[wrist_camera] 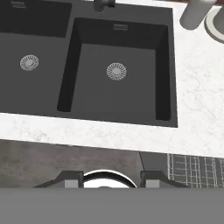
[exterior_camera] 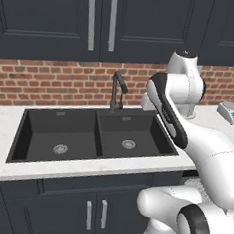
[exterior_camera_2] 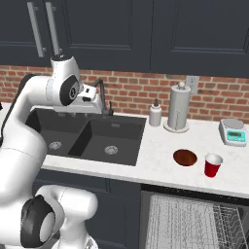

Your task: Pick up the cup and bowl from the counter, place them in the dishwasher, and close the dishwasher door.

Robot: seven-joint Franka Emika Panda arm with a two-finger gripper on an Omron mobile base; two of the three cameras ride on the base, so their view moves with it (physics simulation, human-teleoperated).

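A: Where is the gripper (wrist_camera: 105, 180) seen?

B: In the hand view its two fingertips (wrist_camera: 72, 178) are seen parted with a gap between them; nothing is held. It is poised above the counter's (wrist_camera: 192, 109) front edge, looking down.

A: What is noted left to right from it?

B: Ahead, the black double sink (wrist_camera: 118, 70) is seen, the left basin ahead-left, the right basin directly ahead. Below and to the right, the dishwasher rack (wrist_camera: 194, 170) is seen pulled out.

A: And the task items?

B: In the right base view the bowl (exterior_camera_2: 185, 157) and cup (exterior_camera_2: 212, 165) are seen well to the gripper's right, on the counter past the sink. They stand just beside each other, the cup upright. The rack (exterior_camera_2: 194, 221) is seen below them, the dishwasher open. The door panel itself cannot be made out.
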